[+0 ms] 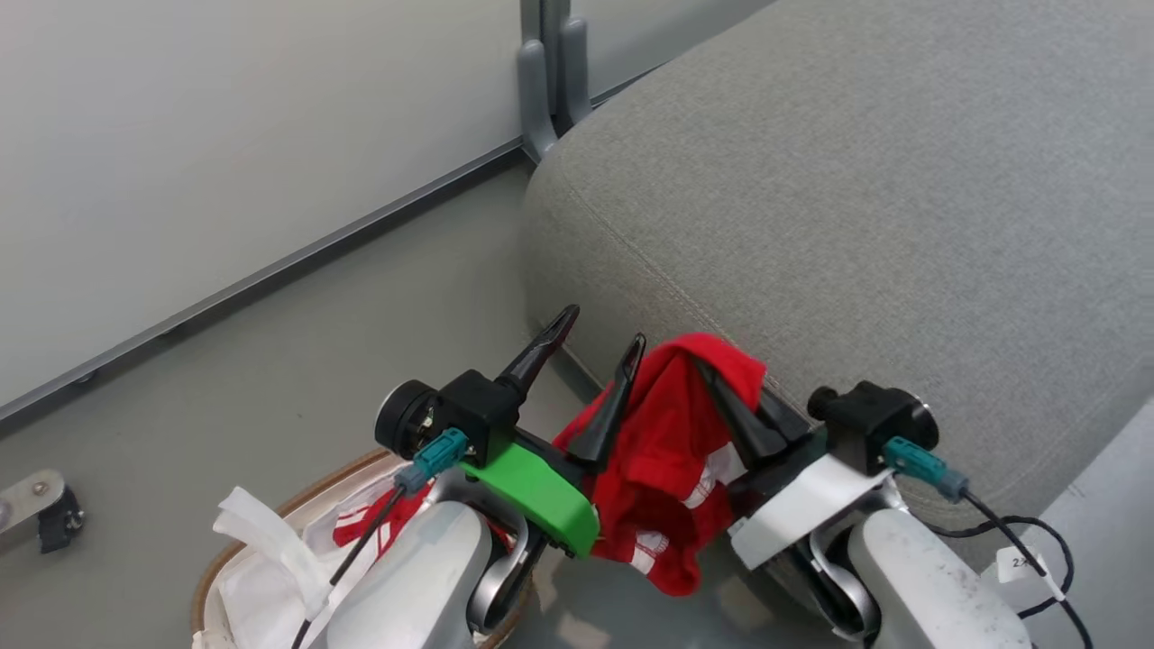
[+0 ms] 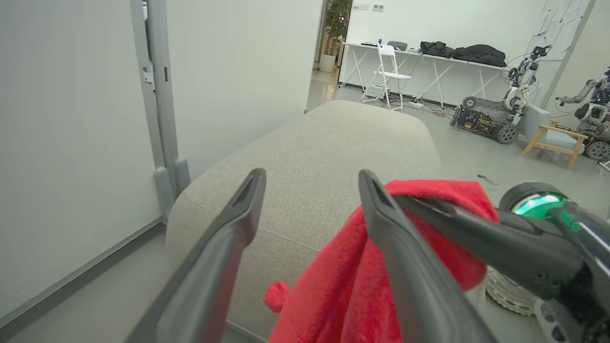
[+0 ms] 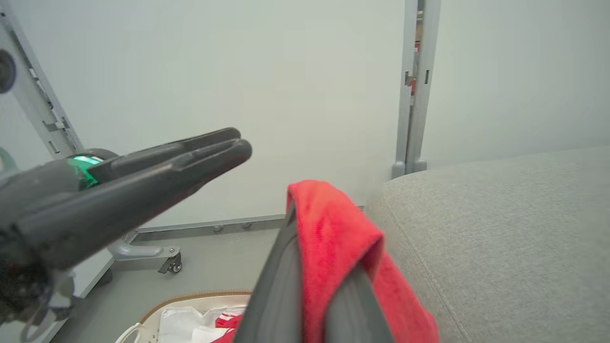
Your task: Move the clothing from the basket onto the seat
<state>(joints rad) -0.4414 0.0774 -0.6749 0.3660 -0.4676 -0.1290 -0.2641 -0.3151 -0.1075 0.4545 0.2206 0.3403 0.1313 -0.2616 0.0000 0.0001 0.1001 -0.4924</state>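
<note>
The left hand [image 2: 312, 176] rises from the bottom edge, fingers spread wide. At lower right, the right hand [image 2: 410, 202] pinches hanging red clothing [image 2: 333, 286]; the grey seat [image 2: 333, 138] lies centre, behind.

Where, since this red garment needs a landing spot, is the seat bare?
The seat top is bare from its stitched front seam back to the wall post. Crowded: its near corner, where the right gripper holds the clothing beside the open left gripper, near the basket.

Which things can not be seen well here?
Head view: basket contents, covered by the left forearm and cut by the bottom edge.
Right wrist view: right end effector fingertips, partly under the red garment.
Left wrist view: items on the far table, too small.
</note>
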